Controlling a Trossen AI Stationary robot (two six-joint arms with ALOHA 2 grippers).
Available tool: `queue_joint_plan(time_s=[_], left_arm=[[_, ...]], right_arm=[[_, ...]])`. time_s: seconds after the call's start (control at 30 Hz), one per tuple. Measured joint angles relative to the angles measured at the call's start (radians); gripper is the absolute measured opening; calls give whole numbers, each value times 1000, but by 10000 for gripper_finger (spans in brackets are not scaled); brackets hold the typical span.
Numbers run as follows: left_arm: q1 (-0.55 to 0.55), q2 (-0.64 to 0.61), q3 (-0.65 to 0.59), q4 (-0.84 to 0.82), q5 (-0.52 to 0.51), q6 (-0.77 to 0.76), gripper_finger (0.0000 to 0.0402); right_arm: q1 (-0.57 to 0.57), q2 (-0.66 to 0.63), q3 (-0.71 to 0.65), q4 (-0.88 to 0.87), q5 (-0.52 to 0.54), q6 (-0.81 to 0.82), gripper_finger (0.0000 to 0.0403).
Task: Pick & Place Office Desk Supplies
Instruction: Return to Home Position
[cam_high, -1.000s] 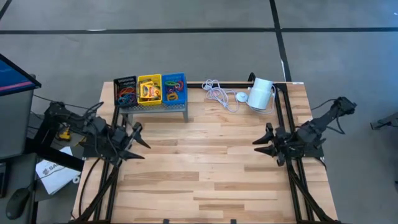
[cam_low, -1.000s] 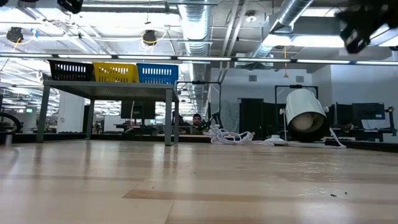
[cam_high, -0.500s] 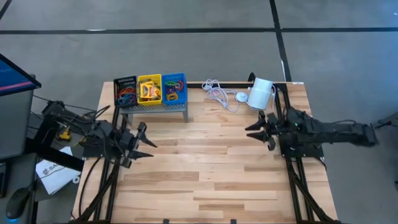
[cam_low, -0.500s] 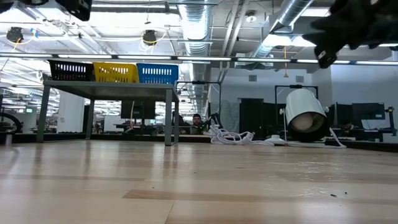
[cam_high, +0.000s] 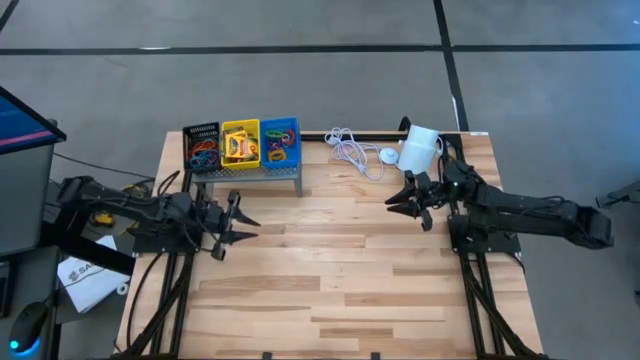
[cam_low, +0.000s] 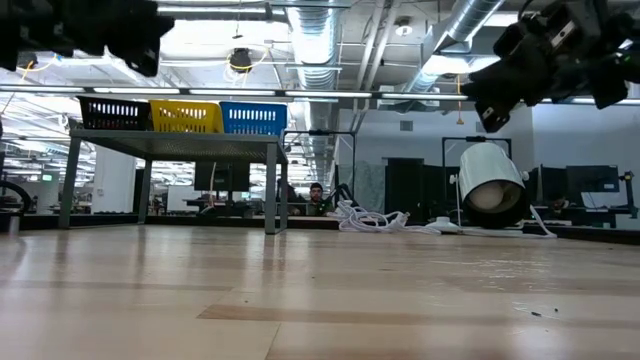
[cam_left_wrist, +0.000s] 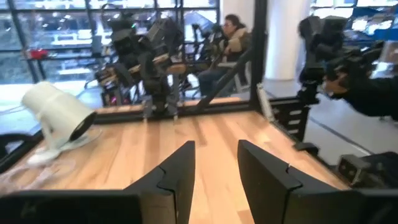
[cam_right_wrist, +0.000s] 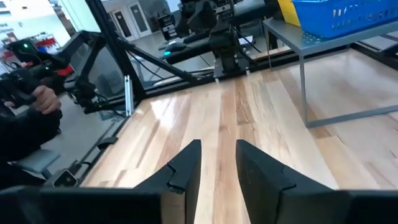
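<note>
Three small bins stand in a row on the grey perforated stand (cam_high: 250, 172) near the table's far left: black (cam_high: 201, 146), yellow (cam_high: 241, 143) and blue (cam_high: 279, 141). Coloured rubber-band loops lie in the black and blue bins, and yellow-orange crayon boxes in the yellow one. My left gripper (cam_high: 240, 222) hovers open over the table's left part, nearer than the stand, pointing right. My right gripper (cam_high: 398, 203) hovers open over the right part, pointing left. Each wrist view shows bare wood between the parted fingers (cam_left_wrist: 214, 171) (cam_right_wrist: 217, 165). Neither gripper holds anything.
A coiled white cable (cam_high: 350, 150) and a white cylinder (cam_high: 420, 150) lie at the far edge, just beyond my right gripper. The stand's legs (cam_low: 271, 190) rest on the wood. Bare wooden table (cam_high: 330, 280) spreads between and in front of both arms. A person sits beyond the table (cam_left_wrist: 233, 37).
My right arm has stretched out from a folded pose. Its gripper has moved toward the table's left and far edge and come lower. My left gripper has moved a little toward the table's right and also dropped lower into the low view. Nothing on the table has moved.
</note>
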Motion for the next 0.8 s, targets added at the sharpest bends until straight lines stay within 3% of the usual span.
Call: queue_joint_plan(time_s=[0.4,0.57,0.8], left_arm=[[70,1,-39,-35,-2,-20,116],[76,1,-39,-34,-5,-20,117],[76,1,-39,-34,-21,-12,117]], right_arm=[[-35,-17,-73,-3,-4,-83,95],[-79,-103,-170,98,-31,-30,95],[-113,-249,-208,70,-83,17,95]])
